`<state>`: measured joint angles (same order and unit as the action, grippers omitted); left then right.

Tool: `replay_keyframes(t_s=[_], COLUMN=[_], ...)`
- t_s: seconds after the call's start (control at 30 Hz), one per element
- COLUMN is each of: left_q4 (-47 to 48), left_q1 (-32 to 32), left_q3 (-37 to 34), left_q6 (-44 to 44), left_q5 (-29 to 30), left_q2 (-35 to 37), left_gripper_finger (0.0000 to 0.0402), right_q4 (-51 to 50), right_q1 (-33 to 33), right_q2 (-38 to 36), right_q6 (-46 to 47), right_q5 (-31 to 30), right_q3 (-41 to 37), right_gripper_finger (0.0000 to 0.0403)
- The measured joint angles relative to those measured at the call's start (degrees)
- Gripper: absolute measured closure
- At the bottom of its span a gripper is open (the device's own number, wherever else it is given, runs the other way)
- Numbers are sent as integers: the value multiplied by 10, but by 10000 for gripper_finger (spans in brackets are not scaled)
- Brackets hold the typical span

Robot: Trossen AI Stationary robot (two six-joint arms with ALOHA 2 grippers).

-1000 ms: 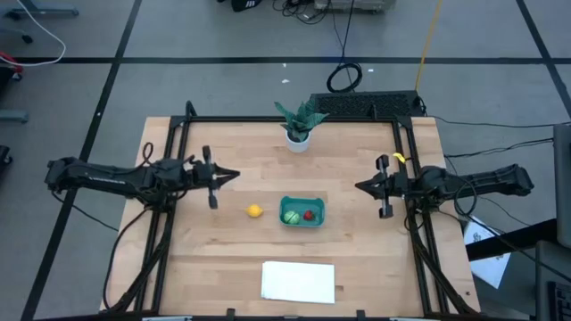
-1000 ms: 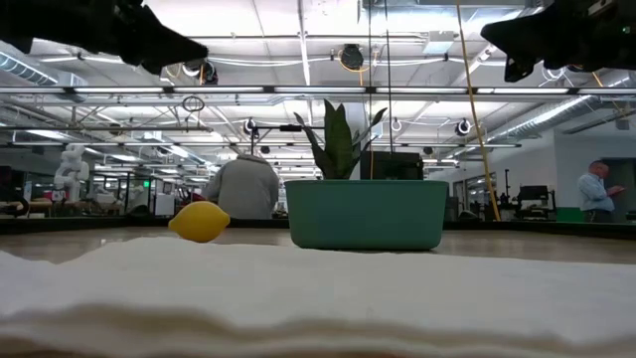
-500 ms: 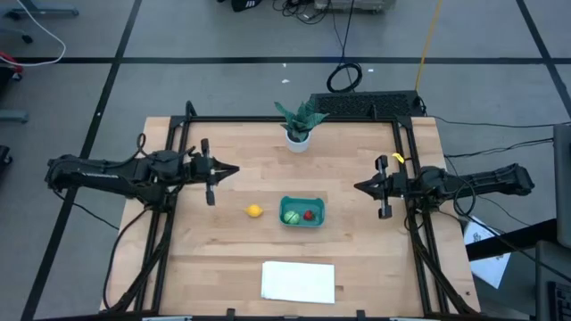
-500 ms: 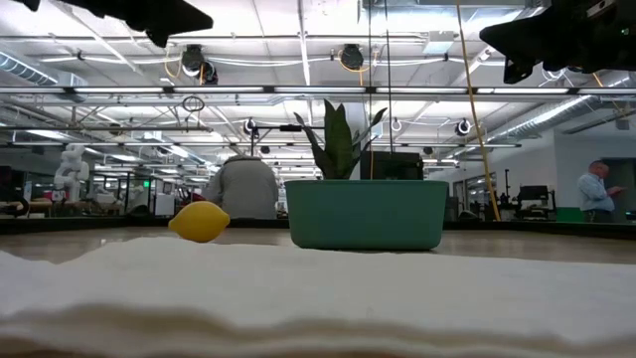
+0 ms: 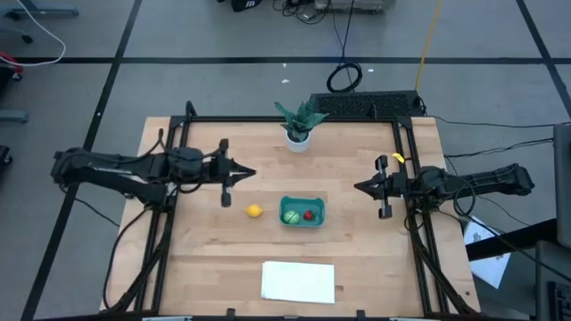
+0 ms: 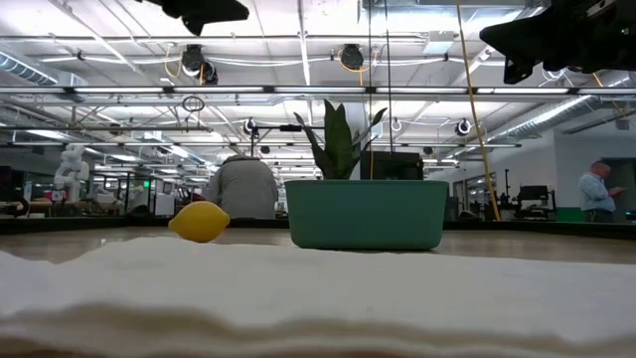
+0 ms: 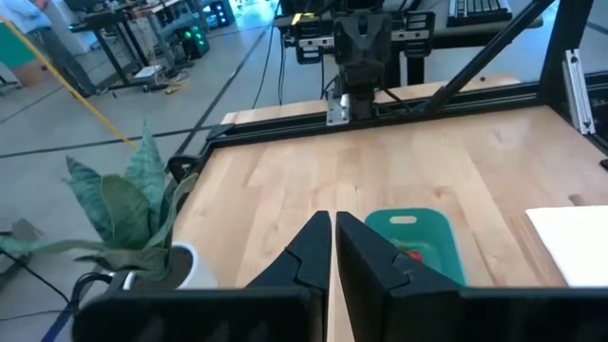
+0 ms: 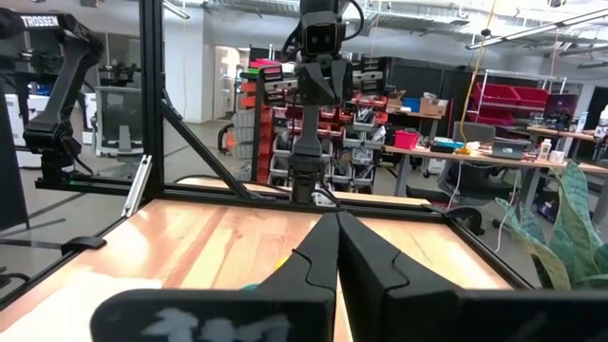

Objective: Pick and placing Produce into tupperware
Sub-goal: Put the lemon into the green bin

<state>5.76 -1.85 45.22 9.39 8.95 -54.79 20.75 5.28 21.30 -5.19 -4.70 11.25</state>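
The teal tupperware sits mid-table and holds the green round piece and the small red piece. The yellow lemon rests on the wood just left of it; the low view shows the lemon beside the tub. My left gripper hangs shut above the table, up and left of the lemon; in its wrist view the fingers point over the tub. My right gripper waits shut at the table's right side.
A leafy plant in a white pot stands at the far edge. A flat white sheet lies near the front edge and fills the low view's foreground. Black frame rails run along both sides. People show in the room beyond.
My left gripper has moved toward the table's right, closing in on the lemon and the tub, and has risen in the low view. The right arm, the lemon and the tub have stayed put.
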Motion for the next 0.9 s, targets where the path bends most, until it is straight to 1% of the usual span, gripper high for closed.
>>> replay_keyframes(t_s=[0.27, 0.37, 0.5, 0.73, 0.9], left_q4=[1, 18, 77, 176, 275], left_q1=[0, 10, 31, 61, 70], left_q3=[53, 75, 113, 167, 201], left_q6=[6, -5, -32, -69, -87], left_q5=[-3, -28, -61, -78, -94], left_q2=[-68, -88, -107, -141, -169], left_gripper_finger=[376, 376, 376, 376, 376], right_q4=[0, 0, 0, 1, 10], right_q1=[0, 0, 0, 0, 0], right_q2=[0, 0, 4, 21, 28], right_q6=[0, 2, 2, 1, 0], right_q5=[0, 0, 0, 0, 0], right_q3=[0, 0, 0, 0, 0], right_gripper_finger=[403, 403, 403, 403, 403])
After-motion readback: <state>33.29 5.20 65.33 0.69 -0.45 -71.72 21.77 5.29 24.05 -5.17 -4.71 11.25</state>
